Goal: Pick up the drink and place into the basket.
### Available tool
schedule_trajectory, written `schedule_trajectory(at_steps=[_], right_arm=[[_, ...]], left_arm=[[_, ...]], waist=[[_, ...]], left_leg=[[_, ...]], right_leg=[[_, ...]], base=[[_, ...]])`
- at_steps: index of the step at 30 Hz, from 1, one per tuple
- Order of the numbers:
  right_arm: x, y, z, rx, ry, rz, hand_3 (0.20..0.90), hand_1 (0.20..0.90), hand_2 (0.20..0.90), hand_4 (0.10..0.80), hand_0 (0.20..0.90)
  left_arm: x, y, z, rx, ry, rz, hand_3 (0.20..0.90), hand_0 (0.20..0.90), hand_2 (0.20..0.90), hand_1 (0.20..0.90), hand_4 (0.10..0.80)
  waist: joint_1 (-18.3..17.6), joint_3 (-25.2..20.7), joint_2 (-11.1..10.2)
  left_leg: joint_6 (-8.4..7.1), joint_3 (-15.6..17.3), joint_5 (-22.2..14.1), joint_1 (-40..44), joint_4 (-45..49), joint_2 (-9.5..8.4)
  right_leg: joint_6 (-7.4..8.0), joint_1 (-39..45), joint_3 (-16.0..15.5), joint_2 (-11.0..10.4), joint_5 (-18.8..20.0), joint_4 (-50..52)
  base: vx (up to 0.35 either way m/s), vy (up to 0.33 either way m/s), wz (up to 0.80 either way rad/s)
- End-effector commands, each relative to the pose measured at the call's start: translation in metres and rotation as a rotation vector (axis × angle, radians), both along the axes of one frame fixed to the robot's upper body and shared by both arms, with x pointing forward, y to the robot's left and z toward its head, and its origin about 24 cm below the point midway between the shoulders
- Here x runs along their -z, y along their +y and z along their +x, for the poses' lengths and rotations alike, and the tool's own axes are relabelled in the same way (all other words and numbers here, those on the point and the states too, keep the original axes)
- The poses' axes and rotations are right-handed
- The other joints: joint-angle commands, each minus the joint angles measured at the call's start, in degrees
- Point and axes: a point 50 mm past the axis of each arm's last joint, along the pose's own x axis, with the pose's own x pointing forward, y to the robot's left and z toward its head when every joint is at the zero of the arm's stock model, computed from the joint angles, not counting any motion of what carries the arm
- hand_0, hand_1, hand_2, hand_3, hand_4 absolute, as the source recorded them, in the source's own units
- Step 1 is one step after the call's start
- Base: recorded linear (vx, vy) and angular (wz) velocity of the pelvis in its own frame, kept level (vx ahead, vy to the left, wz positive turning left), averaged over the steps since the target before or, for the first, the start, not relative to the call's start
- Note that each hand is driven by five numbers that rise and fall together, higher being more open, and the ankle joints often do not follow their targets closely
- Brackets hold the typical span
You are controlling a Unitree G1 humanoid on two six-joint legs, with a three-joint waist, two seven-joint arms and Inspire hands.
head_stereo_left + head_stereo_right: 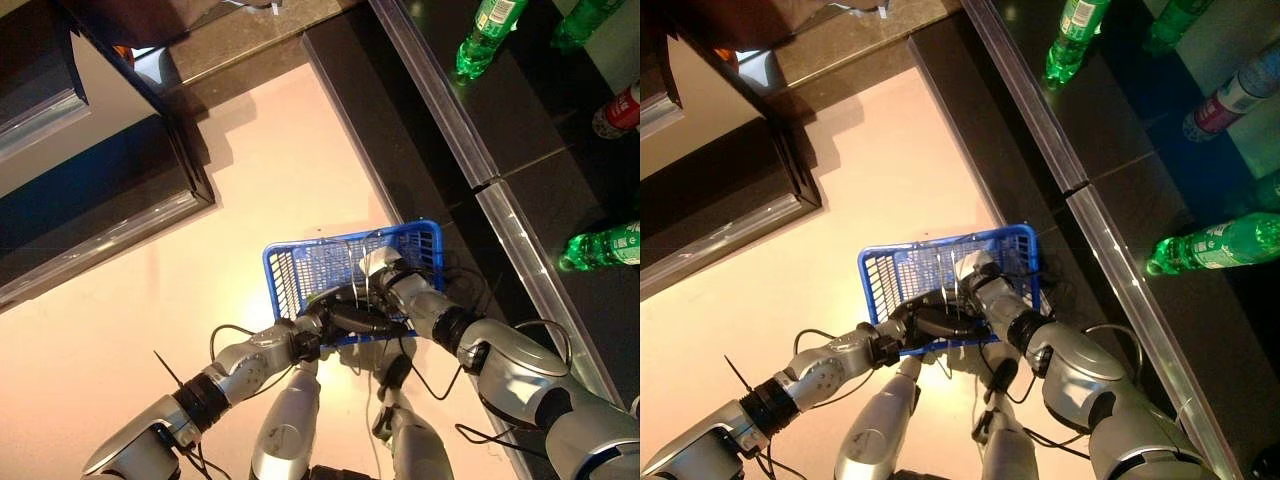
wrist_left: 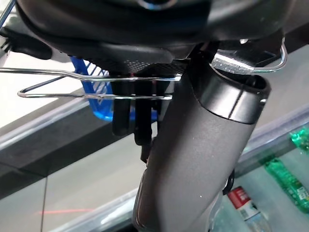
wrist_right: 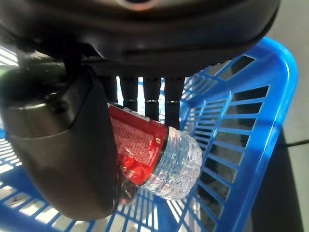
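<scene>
- Blue basket [image 1: 420, 240] hangs in front of me, open top, slatted plastic walls, wire handles [image 2: 96, 82] up over it.
- My left hand [image 1: 345, 315] is curled round those wire handles at the basket's 6 o'clock rim; thin wires run across under the fingers in left wrist view.
- My right hand [image 3: 63, 159] is inside the basket, fingers and thumb clamped on the drink bottle [image 3: 159, 152]: clear ribbed plastic w/ red label.
- So the drink is in my right hand, down betw. the basket walls; can't tell if it touches the floor of the basket.
- Bottle's long axis lies across my palm, clear end sticking out past the thumb toward the basket's side wall; cap end hidden, can't tell which way it points.
- Dark counter w/ metal edge strip [image 1: 520, 240] runs from 12 to 4 o'clock, just beside the basket.
- On it: green bottles [image 1: 487, 35] at 1 o'clock, another green one [image 1: 600, 248] at 3, a red-label bottle [image 1: 618, 112] at 2.
- Pale floor [image 1: 260, 190] open from 9 to 12 o'clock; dark cabinet [image 1: 90, 200] at 10.
</scene>
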Motion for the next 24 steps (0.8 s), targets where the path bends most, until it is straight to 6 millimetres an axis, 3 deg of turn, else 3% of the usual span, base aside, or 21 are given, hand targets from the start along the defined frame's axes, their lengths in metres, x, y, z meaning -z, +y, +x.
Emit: schedule_trajectory(at_steps=[1, 2, 4, 6, 7, 24], right_arm=[[-0.044, 0.031, 0.016, -0.134, -0.191, 0.035, 0.205, 0.305, 0.305, 0.105, 0.305], [-0.044, 0.031, 0.016, -0.14, -0.193, 0.041, 0.411, 0.481, 0.481, 0.311, 0.481], [-0.045, 0.031, 0.016, -0.147, -0.193, 0.051, 0.529, 0.582, 0.582, 0.429, 0.582], [-0.047, 0.031, 0.016, -0.148, -0.196, 0.063, 0.812, 0.825, 0.825, 0.712, 0.825], [-0.049, 0.03, 0.016, -0.15, -0.203, 0.065, 0.9, 0.9, 0.9, 0.8, 0.9], [-0.058, 0.025, 0.014, -0.106, -0.28, 0.319, 0.9, 0.9, 0.9, 0.8, 0.9]], left_arm=[[-0.123, -0.087, -0.029, 0.413, -0.416, -0.565, 0.2, 0.3, 0.3, 0.3, 0.1], [-0.123, -0.087, -0.028, 0.41, -0.416, -0.564, 0.2, 0.3, 0.3, 0.3, 0.1], [-0.122, -0.086, -0.027, 0.405, -0.418, -0.562, 0.2, 0.3, 0.3, 0.3, 0.1], [-0.122, -0.084, -0.026, 0.396, -0.42, -0.561, 0.2, 0.3, 0.3, 0.3, 0.1], [-0.123, -0.083, -0.026, 0.393, -0.421, -0.561, 0.2, 0.3, 0.3, 0.3, 0.1], [-0.121, -0.061, -0.025, 0.276, -0.405, -0.536, 0.2, 0.3, 0.3, 0.3, 0.1]], waist=[[0.58, -3.66, -0.28], [0.5, -3.66, -0.38], [0.4, -3.72, -0.59], [0.21, -3.76, -0.81], [0.15, -3.77, -0.89], [0.21, -6.75, -2.54]], left_leg=[[2.76, 2.91, -3.16, -1.94, 2.92, -1.26], [2.79, 2.97, -3.18, -2.0, 2.97, -1.25], [2.81, 3.05, -3.2, -2.01, 2.98, -1.22], [2.84, 3.09, -3.16, -1.8, 2.8, -1.19], [2.86, 3.13, -3.14, -1.71, 2.69, -1.17], [2.31, 2.99, -3.5, 2.01, 0.8, 0.18]], right_leg=[[0.66, -5.36, 4.15, -3.52, 0.33, 7.18], [0.69, -5.45, 4.18, -3.52, 0.37, 7.2], [0.72, -5.53, 4.28, -3.48, 0.44, 7.22], [0.72, -5.44, 4.46, -3.34, 0.49, 7.13], [0.71, -5.42, 4.52, -3.3, 0.5, 7.08], [0.26, -1.98, 4.29, -2.11, -0.44, 5.78]], base=[[0.0, 0.0, 0.0], [0.0, 0.0, 0.0], [0.0, 0.0, 0.0], [0.0, 0.0, 0.0], [0.0, 0.0, 0.0], [-0.002, -0.014, 0.0]])
